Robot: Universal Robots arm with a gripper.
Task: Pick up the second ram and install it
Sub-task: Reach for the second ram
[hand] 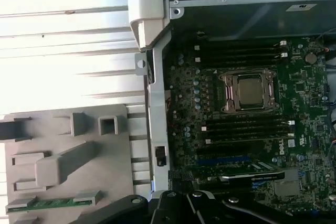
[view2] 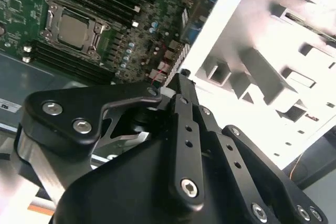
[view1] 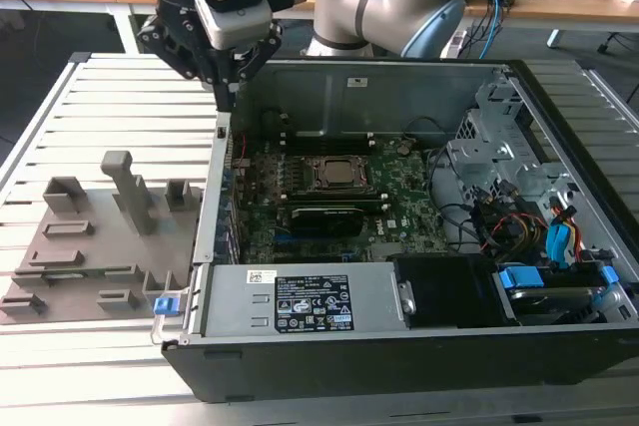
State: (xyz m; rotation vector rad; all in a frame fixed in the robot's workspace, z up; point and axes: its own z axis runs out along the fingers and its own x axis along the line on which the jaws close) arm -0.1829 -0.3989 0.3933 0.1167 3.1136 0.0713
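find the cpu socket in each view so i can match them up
Exterior view: cpu socket in the middle of the motherboard, inside the open case.
First wrist view: cpu socket between two banks of slots.
Second wrist view: cpu socket likewise between two banks of slots.
Shared landmark: the grey fixture just outside the case wall.

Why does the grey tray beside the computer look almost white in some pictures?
Overexposure: in the second wrist view the grey tray is blown out to white while the motherboard reads clearly; in the first wrist view the slatted table glares; the exterior view is evenly lit.
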